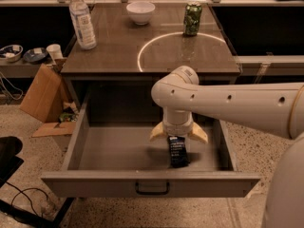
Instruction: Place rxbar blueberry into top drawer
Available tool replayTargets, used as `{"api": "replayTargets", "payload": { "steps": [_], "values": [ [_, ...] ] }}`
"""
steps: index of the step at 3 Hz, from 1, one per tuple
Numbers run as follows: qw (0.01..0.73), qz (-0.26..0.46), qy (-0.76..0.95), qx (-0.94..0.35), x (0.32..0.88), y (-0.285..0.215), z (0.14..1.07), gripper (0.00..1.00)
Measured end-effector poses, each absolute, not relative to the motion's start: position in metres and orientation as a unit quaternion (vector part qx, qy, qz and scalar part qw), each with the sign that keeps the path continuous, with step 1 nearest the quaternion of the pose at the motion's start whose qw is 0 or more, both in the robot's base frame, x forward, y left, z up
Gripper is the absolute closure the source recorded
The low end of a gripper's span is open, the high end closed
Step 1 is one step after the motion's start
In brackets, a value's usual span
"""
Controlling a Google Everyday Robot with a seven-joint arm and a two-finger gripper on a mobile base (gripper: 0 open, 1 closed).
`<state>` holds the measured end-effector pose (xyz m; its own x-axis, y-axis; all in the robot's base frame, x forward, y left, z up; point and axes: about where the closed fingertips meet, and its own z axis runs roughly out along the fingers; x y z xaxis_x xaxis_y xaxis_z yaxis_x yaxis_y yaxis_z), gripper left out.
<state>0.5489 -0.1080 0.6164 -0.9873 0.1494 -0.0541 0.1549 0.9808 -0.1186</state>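
The top drawer stands pulled open below the counter, with a grey interior and a dark handle on its front. The rxbar blueberry, a dark navy bar with pale print, lies on the drawer floor right of centre. My gripper hangs inside the drawer just above the bar's far end. Its pale fingers are spread wide to either side and are not touching the bar.
On the counter stand a water bottle, a white bowl and a green can. A cardboard box sits on the floor to the left. My white arm reaches in from the right.
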Motion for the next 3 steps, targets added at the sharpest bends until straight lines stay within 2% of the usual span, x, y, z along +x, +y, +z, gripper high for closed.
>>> {"api": "replayTargets", "payload": {
  "steps": [1,3],
  "values": [
    [0.031,-0.048,0.997,0.053,0.532,-0.111,0.631,0.0],
    [0.101,-0.016,0.995,0.016,0.479,-0.136,0.76,0.0]
  ]
}}
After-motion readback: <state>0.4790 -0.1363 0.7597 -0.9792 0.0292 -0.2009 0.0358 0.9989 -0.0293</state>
